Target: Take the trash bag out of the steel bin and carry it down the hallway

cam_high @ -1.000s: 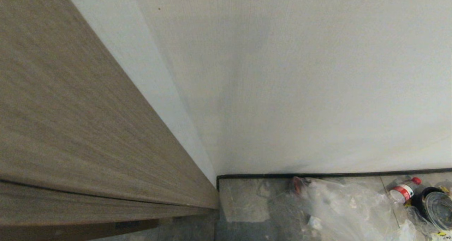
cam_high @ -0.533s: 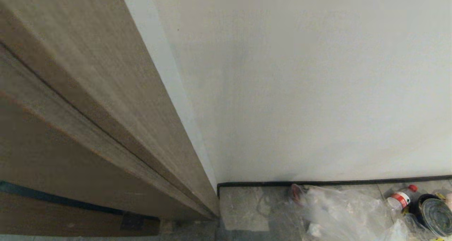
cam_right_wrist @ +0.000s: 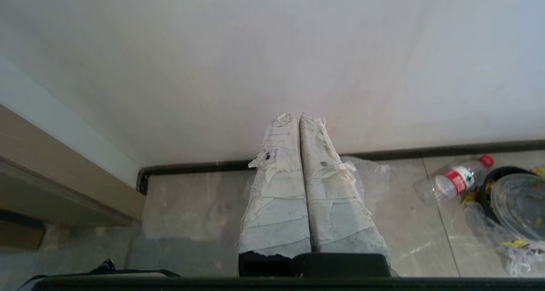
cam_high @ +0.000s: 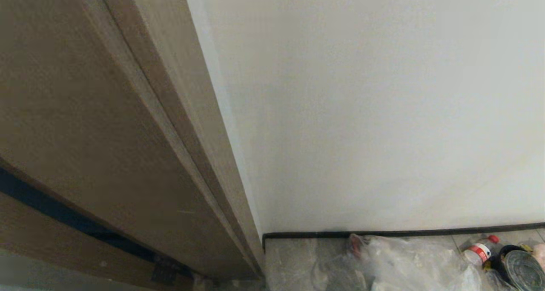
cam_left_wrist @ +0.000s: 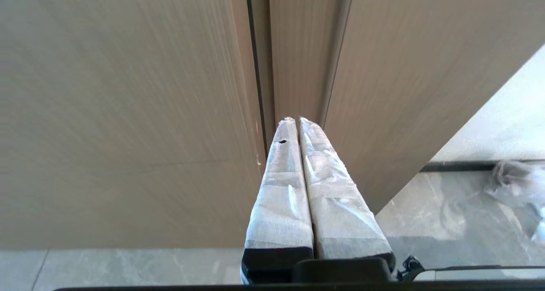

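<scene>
Trash bag point(cam_high: 408, 261) on floor by wall point(cam_high: 383, 112)

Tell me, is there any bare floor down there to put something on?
Yes: the grey floor tiles in the corner are bare, bordered by the wooden door, the black baseboard and the plastic bag. Beyond the bag it is crowded: a bottle and a round container.
</scene>
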You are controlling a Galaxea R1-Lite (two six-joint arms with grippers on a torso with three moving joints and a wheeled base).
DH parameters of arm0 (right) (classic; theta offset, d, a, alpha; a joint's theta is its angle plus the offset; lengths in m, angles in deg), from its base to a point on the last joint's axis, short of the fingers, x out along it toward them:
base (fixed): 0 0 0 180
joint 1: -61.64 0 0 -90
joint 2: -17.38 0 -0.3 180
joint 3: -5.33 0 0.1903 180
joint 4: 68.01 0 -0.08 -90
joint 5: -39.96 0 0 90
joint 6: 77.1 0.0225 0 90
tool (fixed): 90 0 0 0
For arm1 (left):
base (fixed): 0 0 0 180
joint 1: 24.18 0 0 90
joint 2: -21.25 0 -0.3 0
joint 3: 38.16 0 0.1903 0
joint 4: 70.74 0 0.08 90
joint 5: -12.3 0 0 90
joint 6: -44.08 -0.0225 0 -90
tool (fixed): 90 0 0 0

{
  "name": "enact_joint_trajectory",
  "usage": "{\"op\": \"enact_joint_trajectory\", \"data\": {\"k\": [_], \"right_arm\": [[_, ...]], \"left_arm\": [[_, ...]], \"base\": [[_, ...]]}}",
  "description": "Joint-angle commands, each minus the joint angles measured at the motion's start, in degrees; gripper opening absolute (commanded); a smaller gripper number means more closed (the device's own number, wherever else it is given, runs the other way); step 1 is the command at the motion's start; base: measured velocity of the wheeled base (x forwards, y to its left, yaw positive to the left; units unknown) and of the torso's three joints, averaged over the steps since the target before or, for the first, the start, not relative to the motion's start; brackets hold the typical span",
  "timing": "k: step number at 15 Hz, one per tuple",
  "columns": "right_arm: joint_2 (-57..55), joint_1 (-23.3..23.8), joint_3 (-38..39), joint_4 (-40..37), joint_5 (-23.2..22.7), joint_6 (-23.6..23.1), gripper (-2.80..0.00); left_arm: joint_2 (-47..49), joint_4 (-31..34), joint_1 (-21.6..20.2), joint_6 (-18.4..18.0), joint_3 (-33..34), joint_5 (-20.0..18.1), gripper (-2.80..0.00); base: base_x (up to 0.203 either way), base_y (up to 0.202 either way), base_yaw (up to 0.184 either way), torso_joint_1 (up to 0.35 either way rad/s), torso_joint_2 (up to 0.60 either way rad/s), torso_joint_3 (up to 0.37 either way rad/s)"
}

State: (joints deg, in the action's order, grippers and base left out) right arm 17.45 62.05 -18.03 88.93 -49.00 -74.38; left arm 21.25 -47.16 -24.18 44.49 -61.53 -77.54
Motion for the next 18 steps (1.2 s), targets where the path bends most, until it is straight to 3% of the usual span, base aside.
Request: {"op": "enact_joint_trajectory", "data": {"k": [1,18], "right_arm": [[0.0,0.0,0.1,0.0,0.0,0.0,-2.8],[0.0,0.0,0.1,0.0,0.0,0.0,-2.8]], "left_arm": [[0.0,0.0,0.0,0.0,0.0,0.0,-2.8],[0.0,0.0,0.0,0.0,0.0,0.0,-2.8]], "base": [[0.0,0.0,0.0,0.001,0.0,0.191],[0.0,0.0,0.0,0.003,0.0,0.2]]}}
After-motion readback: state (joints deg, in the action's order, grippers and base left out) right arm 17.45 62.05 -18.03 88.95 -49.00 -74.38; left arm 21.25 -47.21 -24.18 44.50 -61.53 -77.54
